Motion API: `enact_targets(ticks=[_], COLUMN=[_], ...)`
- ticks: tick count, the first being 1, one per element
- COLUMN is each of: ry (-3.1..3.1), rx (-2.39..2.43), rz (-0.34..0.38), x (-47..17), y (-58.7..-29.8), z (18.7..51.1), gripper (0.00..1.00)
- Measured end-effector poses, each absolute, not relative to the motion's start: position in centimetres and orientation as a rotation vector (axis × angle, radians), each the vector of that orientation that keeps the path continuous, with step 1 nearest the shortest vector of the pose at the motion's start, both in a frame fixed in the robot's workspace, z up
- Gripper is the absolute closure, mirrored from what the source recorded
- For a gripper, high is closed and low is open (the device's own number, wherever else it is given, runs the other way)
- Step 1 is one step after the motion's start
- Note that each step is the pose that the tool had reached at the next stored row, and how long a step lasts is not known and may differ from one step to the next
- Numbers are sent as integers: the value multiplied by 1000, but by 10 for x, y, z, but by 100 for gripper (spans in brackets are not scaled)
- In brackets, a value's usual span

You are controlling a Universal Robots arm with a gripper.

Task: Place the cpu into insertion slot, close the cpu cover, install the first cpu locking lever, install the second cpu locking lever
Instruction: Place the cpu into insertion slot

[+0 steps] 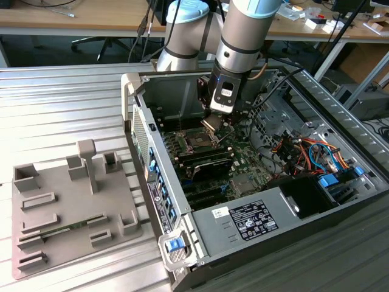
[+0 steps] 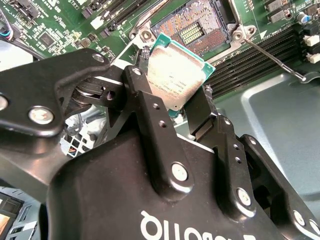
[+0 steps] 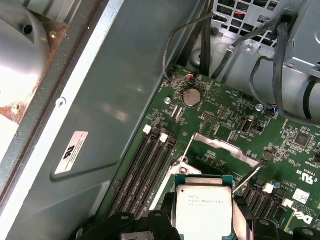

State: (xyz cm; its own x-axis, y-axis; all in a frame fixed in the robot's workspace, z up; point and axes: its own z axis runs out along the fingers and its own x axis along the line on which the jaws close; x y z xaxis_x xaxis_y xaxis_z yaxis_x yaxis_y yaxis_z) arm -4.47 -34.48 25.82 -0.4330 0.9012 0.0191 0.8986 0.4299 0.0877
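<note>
Clamping the cpu point(image 2: 176, 75), faint print on its face, the tool point(image 2: 170, 90) hangs near the uncovered insertion slot point(image 2: 199, 27)

A ribbed, pale metal tabletop point(image 1: 55, 103) spreads across the foreground of the exterior view, its slats running from side to side. Behind it, long light-wood desks point(image 1: 79, 18) line the far edge, with loose cables point(image 1: 58, 9) lying on top. Under them the floor point(image 1: 36, 52) is dark, and the star base of an office chair point(image 1: 100, 42) stands there. Soft, even light falls over everything
</note>
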Motion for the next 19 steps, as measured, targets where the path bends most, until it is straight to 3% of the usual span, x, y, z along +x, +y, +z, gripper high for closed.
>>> enact_targets(ticks=[19], ry=[2599], rx=[1702], rz=[131], x=[-45], y=[-345], z=[258], gripper=[45])
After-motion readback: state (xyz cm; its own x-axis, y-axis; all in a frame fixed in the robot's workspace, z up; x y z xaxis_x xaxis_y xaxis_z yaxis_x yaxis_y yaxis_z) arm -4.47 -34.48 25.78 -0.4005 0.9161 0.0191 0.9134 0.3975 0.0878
